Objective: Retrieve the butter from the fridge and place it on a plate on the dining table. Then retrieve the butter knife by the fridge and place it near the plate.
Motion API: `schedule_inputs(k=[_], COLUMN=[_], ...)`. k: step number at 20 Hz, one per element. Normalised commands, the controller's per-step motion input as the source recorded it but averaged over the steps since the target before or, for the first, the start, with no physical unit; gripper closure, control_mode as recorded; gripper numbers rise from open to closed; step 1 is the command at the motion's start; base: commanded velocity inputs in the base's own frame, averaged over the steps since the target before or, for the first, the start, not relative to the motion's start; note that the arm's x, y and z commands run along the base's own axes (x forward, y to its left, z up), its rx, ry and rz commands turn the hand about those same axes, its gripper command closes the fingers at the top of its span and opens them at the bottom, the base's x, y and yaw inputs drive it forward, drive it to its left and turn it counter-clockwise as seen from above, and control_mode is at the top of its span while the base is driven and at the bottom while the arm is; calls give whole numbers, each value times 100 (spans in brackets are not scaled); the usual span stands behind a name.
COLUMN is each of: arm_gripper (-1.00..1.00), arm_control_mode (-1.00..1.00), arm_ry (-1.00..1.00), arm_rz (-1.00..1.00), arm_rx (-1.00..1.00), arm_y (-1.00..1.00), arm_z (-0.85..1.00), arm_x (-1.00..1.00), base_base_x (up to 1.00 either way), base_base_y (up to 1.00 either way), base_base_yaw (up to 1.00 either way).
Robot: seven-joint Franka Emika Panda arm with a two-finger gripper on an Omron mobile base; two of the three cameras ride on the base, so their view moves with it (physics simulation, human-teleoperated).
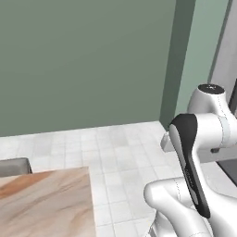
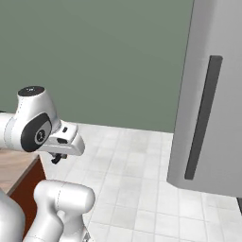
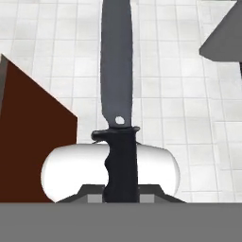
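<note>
Above the white tiled floor (image 3: 189,118), the pincer (image 3: 121,191) is clamped on the butter knife (image 3: 116,94).

A glossy white arm (image 1: 203,139) of rounded segments, with black inset panels and dark-capped joints.

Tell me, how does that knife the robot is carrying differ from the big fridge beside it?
The butter knife is slim and nearly black, while the fridge is tall, broad and light grey. The butter knife is clamped by its handle in the tool, blade pointing out over the tiled floor; the fridge stands on that floor. Both show dark, long, narrow parts: the blade and the fridge's bar handle.
</note>
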Motion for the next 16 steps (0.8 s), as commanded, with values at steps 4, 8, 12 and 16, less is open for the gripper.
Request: schedule_inputs(k=[4, 8, 12, 16], arm_gripper=[100, 100, 100, 100], arm_control_mode=[100, 100, 100, 100], arm_ry=[0, 0, 0, 0], arm_rz=[0, 0, 0, 0], arm_rx=[0, 0, 0, 0], arm_y=[0, 0, 0, 0], arm_z=[0, 0, 0, 0], arm_x=[0, 0, 0, 0], base_base_x=[100, 100, 100, 100], base_base_y=[0, 0, 0, 1], base_base_yaw=[0, 0, 0, 0])
